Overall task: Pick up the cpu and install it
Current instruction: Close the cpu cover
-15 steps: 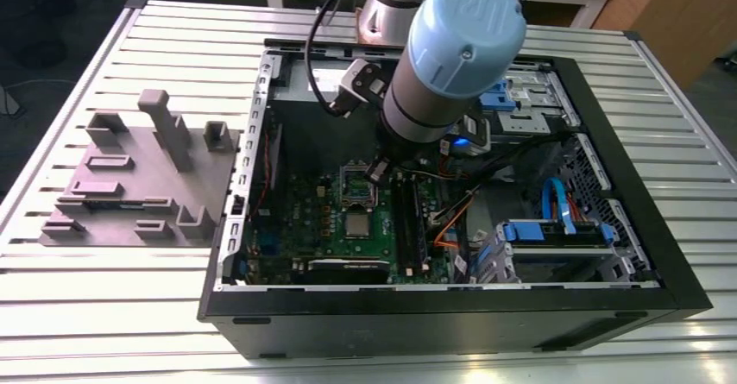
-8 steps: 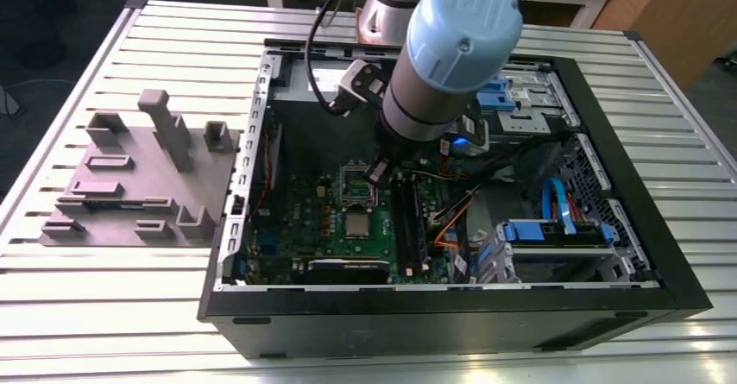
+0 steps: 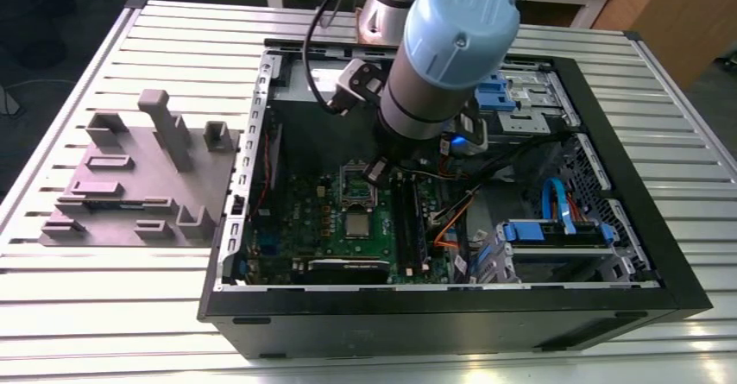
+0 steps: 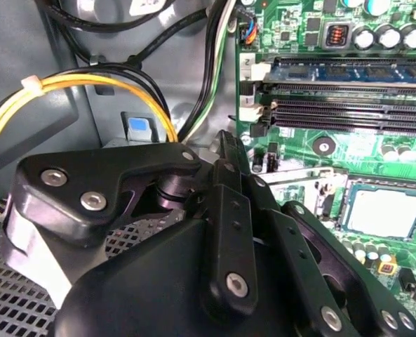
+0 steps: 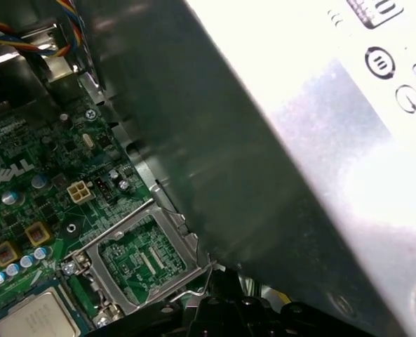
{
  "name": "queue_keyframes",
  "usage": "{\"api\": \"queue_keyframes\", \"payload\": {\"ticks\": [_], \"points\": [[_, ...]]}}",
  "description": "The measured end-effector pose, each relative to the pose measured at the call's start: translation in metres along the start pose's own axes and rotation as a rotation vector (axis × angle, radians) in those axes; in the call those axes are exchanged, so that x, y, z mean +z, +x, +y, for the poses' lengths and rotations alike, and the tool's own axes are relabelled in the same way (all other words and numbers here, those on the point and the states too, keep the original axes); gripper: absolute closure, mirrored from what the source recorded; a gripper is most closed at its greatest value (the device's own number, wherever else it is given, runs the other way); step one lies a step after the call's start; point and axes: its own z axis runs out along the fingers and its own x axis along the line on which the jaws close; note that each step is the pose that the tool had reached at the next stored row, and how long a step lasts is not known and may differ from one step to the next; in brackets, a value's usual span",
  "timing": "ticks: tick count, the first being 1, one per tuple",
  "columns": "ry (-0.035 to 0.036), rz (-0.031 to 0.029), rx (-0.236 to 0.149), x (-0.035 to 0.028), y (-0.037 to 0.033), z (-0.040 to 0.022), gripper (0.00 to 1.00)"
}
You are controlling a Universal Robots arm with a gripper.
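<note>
Green motherboard (image 3: 334, 220) carries the cpu (image 3: 355, 224) below the claw (image 3: 381, 173).

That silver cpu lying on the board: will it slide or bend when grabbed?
The cpu looks flat, rigid and smooth-topped, so probably stiff but slippery. It lies low on the motherboard, leaving thin edges to grip. Likely light and fragile.

Print on view, located but not transcribed:
- motherboard (image 5: 25, 140): a white silk-screened logo word in the first wrist view, with tiny white component codes around it, too small to read
- white label (image 5: 376, 105) on the grey box (image 5: 215, 140): dark round signs and part of one large character at its edge
- white slot latch (image 4: 247, 64) beside the memory slots (image 4: 348, 112): a single dark digit
- cpu (image 5: 36, 319): faint lines of engraving on the metal top, illegible
</note>
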Motion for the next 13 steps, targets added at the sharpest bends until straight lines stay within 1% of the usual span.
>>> {"api": "queue_keyframes", "payload": {"ticks": [3, 5, 7, 10, 11, 13], "points": [[0.0011, 0.0043, 0.001, -0.0024, -0.0006, 0.0007, 0.89], [0.0029, 0.0085, 0.001, -0.0037, -0.0008, 0.0009, 0.89], [0.0066, 0.0148, 0.002, -0.0047, -0.001, 0.0012, 0.89], [0.0143, 0.0264, 0.003, -0.006, -0.0012, 0.0017, 0.89], [0.0163, 0.0295, 0.003, -0.0068, -0.0012, 0.002, 0.89], [0.0191, 0.0336, 0.003, -0.0086, -0.0014, 0.0029, 0.89]]}}
